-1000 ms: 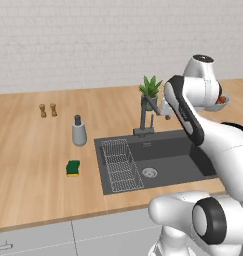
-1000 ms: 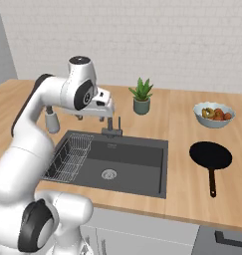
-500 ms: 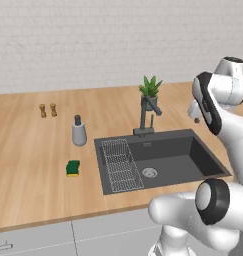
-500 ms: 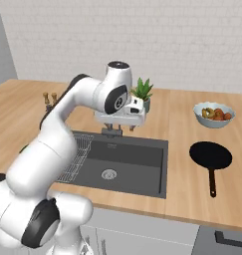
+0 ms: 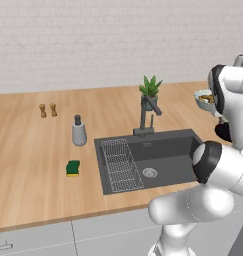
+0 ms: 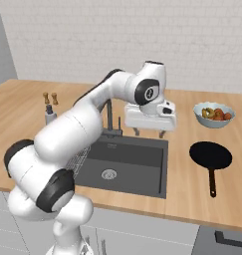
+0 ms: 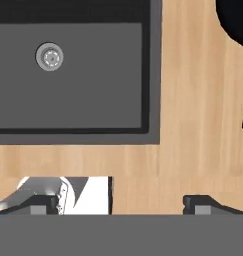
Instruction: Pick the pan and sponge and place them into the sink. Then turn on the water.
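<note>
The pan (image 6: 210, 155) lies right of the sink (image 6: 142, 164); we see our gripper (image 6: 149, 132) spread wide, grasping nothing.

On the wooden bench (image 5: 33, 170) a small grey bottle (image 5: 79, 131) stands near two little brown shakers (image 5: 48, 110), a potted green plant (image 5: 150, 92) sits by the white brick wall (image 5: 93, 40), and a pale bowl (image 6: 214, 114) holds orange food.
</note>
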### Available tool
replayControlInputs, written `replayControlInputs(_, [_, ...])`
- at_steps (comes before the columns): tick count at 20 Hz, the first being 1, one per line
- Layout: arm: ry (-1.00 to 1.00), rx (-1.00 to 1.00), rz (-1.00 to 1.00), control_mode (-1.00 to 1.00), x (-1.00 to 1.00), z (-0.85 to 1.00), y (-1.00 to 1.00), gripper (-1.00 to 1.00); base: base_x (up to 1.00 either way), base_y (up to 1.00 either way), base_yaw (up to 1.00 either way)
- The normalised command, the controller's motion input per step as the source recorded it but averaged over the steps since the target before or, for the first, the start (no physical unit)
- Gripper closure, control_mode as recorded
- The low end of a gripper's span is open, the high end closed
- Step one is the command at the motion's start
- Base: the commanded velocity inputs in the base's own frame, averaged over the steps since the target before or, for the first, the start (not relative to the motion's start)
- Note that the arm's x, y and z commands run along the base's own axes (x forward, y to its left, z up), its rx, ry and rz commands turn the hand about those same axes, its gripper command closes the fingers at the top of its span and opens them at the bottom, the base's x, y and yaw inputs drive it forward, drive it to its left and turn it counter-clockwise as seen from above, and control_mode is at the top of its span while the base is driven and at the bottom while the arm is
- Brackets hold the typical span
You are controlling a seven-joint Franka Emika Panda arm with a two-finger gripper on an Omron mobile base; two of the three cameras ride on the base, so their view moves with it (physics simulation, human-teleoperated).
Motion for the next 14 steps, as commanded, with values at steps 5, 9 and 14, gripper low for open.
replayControlInputs(5, [0.13, 0.00, -0.01, -1.00, -0.06, -0.27, -0.77, -1.00, 0.00, 0.00, 0.00])
replayControlInputs(9, [0.01, 0.00, 0.00, -1.00, -0.01, -0.22, -0.35, -1.00, 0.00, 0.00, 0.00])
replayControlInputs(14, [0.00, 0.00, 0.00, -1.00, 0.00, -0.16, -0.31, -1.00, 0.00, 0.00, 0.00])
